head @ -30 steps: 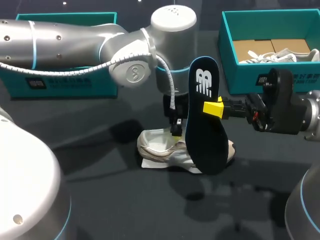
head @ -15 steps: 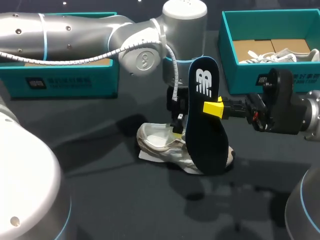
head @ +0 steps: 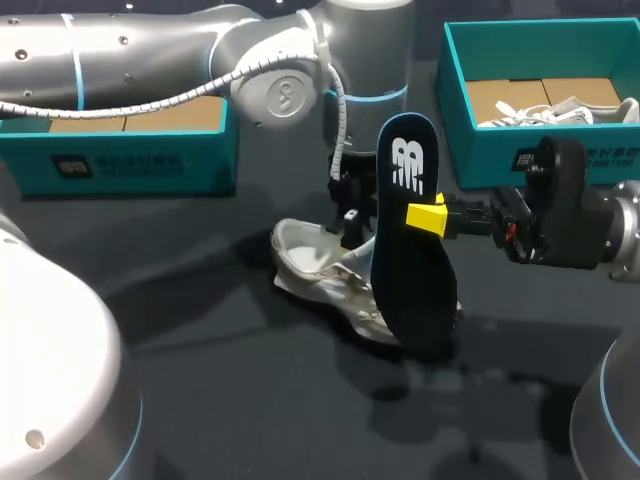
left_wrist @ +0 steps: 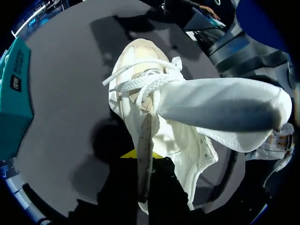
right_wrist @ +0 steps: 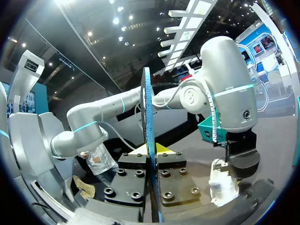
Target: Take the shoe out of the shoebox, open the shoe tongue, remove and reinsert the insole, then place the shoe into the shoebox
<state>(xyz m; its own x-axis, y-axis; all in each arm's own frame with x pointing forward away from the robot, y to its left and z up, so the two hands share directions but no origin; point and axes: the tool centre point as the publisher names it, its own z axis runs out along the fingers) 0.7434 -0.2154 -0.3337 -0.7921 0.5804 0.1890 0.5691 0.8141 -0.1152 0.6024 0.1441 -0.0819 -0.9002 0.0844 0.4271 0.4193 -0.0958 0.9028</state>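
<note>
A worn white shoe [head: 325, 278] lies tilted on the dark table, its near end raised. My left gripper [head: 350, 222] stands over it, shut on the shoe's tongue. In the left wrist view the shoe [left_wrist: 140, 51] hangs ahead of the gripper [left_wrist: 142, 157], and a thin strip of the tongue [left_wrist: 144, 140] runs down between the yellow tips. My right gripper [head: 428, 216] is shut on a dark blue insole [head: 410, 260], held upright on edge just right of the shoe. The right wrist view shows the insole [right_wrist: 148, 117] edge-on between the fingers [right_wrist: 151, 151], with the shoe [right_wrist: 220, 180] beyond.
A teal shoebox [head: 470, 140] stands at the back right with a second shoe [head: 560, 112] and cardboard inside. Another teal box [head: 130, 160] stands at the back left, behind my left arm. Bare table lies in front of the shoe.
My left arm has drawn up and back with the tongue in its grip, tipping the shoe's near end off the table. The right arm and the insole have stayed put.
</note>
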